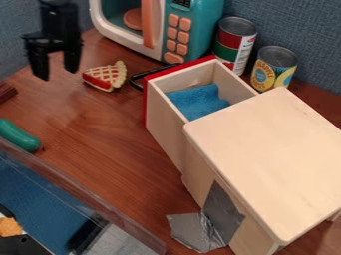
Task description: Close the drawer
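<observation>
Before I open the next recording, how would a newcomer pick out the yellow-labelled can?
Find the teal toy microwave at the top of the camera view. Just right of it stands the red-and-green can. The yellow-labelled can comes next, farther right, its yellow label unlike its neighbour's red, green and white.

Toward eleven o'clock, your narrow, blocky black robot arm (59, 17) ends in a black two-finger gripper (58, 74), whose wide, angular crosspiece has a small stub jutting at nine o'clock and carries two slim black fingers (39, 64).
</observation>
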{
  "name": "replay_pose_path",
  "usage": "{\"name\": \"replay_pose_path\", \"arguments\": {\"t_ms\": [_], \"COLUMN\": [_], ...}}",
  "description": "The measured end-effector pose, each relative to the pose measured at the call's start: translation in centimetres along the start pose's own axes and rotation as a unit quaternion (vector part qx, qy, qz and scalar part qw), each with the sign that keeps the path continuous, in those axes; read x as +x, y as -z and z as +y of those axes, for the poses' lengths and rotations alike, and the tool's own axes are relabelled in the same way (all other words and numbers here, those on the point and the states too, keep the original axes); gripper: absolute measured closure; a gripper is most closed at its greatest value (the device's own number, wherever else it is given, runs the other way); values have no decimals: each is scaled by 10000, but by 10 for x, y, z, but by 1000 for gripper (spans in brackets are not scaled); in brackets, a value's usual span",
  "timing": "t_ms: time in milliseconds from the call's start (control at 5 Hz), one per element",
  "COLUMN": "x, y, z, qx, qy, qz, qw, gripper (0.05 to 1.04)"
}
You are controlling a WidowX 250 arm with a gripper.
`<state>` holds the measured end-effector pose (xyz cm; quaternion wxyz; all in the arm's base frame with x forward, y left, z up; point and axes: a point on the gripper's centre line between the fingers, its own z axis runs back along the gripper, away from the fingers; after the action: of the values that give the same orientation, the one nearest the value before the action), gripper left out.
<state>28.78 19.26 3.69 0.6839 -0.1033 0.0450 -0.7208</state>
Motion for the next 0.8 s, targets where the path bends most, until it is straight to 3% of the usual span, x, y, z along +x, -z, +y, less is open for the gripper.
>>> {"name": "replay_pose_path", "arguments": {"t_ms": [400,800], "x": [51,63], "y": [-1,-20], "z": [30,50], "qx": [6,247], "qy": [335,396], "qz": [-60,92], "qw": [9994,9989], "gripper": [83,83]}}
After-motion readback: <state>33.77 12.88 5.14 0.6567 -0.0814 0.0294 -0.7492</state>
